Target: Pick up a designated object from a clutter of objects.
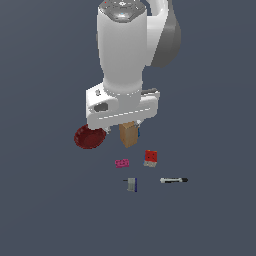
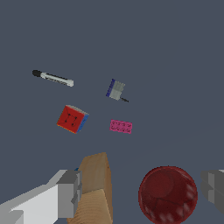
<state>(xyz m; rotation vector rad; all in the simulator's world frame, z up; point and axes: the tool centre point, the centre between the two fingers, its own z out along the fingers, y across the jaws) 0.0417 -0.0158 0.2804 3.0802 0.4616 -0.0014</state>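
Note:
The designated object (image 1: pixel 131 184) (image 2: pixel 116 89) is a tiny grey block with a dark blue edge and a thin dark stub, lying on the floor nearest the front of the exterior view. The rest of the clutter lies around it. My gripper (image 2: pixel 142 192) hangs open, its grey fingers (image 2: pixel 69 194) spread wide and holding nothing. It hovers over the tan box (image 1: pixel 128 134) (image 2: pixel 95 188) and the dark red bowl (image 1: pixel 90 137) (image 2: pixel 167 194), well short of the designated object. In the exterior view the fingertips show just below the white hand (image 1: pixel 122 106).
A pink brick (image 1: pixel 122 163) (image 2: pixel 121 126) lies between the tan box and the grey item. A red cube (image 1: pixel 150 158) (image 2: pixel 72 118) sits to the exterior view's right of the brick. A black-and-white marker (image 1: pixel 173 180) (image 2: pixel 53 78) lies farther right.

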